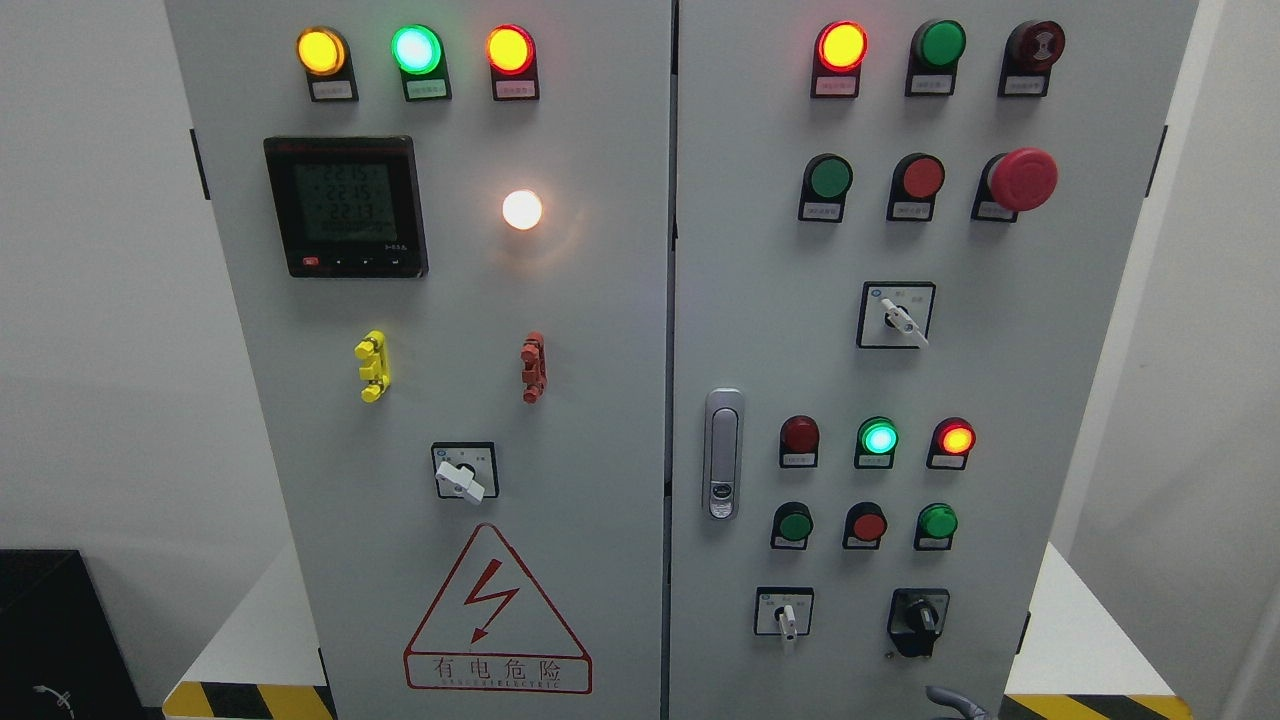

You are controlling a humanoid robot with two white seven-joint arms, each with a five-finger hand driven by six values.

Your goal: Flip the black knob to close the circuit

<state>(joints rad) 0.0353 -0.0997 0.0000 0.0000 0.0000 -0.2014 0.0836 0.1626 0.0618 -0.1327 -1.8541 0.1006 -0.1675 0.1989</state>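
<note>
The black knob [919, 620] sits on a black base at the lower right of the grey cabinet's right door [1000, 400]. Its handle points roughly down. A grey curved part of a robot hand [952, 702] shows at the bottom edge just below and right of the knob, apart from it. Its arm is out of view, so I cannot tell which hand it is. Nothing touches the knob.
White rotary switches sit at the lower middle [785, 615], the upper right [900, 318] and on the left door [462, 475]. A red mushroom stop button [1020, 180], lit lamps, push buttons, a door latch [722, 452] and a meter [345, 205] fill the panel.
</note>
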